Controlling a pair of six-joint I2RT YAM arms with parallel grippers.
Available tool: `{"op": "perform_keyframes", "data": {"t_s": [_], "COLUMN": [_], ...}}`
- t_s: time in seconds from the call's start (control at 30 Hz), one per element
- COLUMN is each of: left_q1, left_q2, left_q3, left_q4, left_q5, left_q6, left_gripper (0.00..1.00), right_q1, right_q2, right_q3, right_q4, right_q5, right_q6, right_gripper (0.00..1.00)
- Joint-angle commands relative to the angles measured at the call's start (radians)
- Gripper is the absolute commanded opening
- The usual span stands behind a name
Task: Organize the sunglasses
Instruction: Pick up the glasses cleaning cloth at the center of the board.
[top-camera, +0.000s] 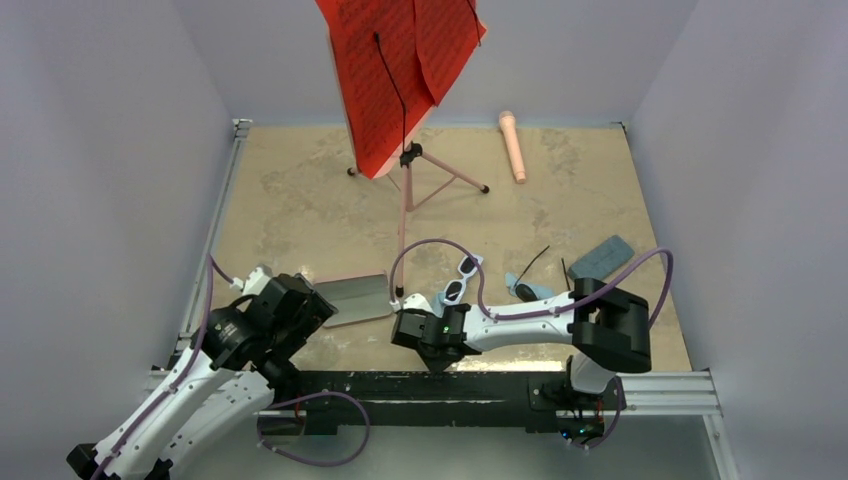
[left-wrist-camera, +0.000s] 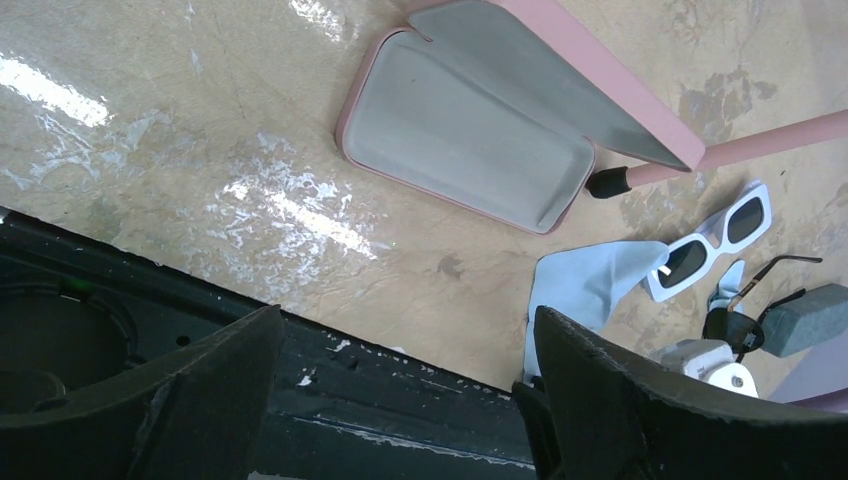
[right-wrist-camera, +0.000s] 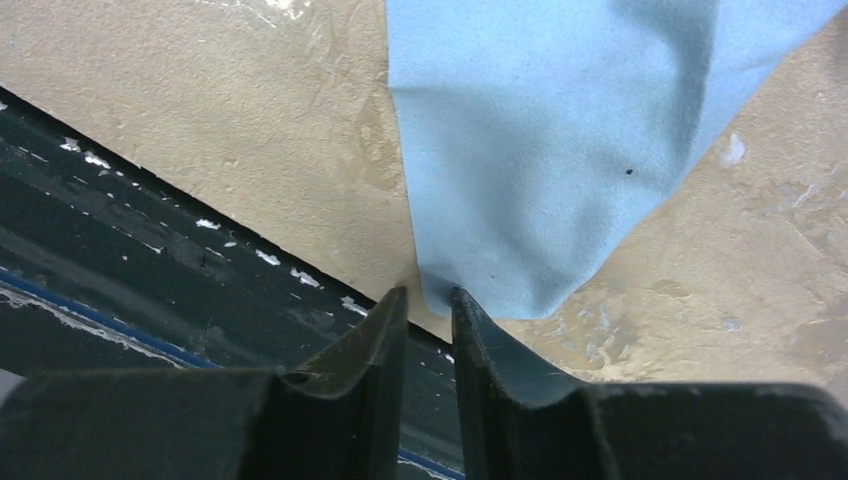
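Beside soft blue cloth (left-wrist-camera: 585, 285), chunky white sunglasses (left-wrist-camera: 710, 240)

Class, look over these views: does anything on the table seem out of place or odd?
Yes: a pink tripod stand holding red sheets stands mid-table, and a pink microphone-like object lies near the far edge; neither suits an eyewear-sorting job.

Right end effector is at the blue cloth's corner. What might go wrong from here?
1. The right end effector meets only the blue cloth's tip; the grip may slip or miss.
2. The cloth lies right beside the white sunglasses, so pulling it might drag them.
3. The black rail is close; the end effector could scrape it.
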Motion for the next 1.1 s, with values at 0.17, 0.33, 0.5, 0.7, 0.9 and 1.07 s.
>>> {"op": "perform_keyframes", "data": {"t_s": [0.17, 0.33, 0.5, 0.7, 0.9, 1.07], "left_q1": [0.001, 0.001, -0.015, -0.224, -0.306, -0.382], "left_q2": [0.014, 0.027, 0.096, 0.228, 0.459, 0.605], "left_q3": [-0.012, -0.02, -0.054, 0.006, 0.072, 0.128], "left_q4": [0.0, 0.077, 0.215, 0.313, 0.408, 0.457], "left_q5": [0.043, 0.115, 0.221, 0.165, 0.162, 0.094], "left_q6": [0.039, 0.087, 0.123, 0.047, -0.01, -0.075], "left_gripper": [1.0, 1.0, 1.0, 1.0, 0.93, 0.85], "right_q1": [-0.005, -0.007, -0.013, -0.057, -0.084, -0.084], "right_q2": [-0.03, -0.099, -0.208, -0.29, -0.354, -0.416], "right_q3": [-0.075, -0.091, -0.127, -0.177, -0.267, -0.345], "right_q4": [0.007, 0.026, 0.07, 0.087, 0.088, 0.112], "right_q5": [0.03, 0.066, 0.079, 0.033, -0.005, -0.043], "right_q6": [0.043, 0.029, 0.014, -0.014, 0.019, 0.045], "right_gripper": [0.04, 0.0, 0.0, 0.0, 0.0, 0.0]}}
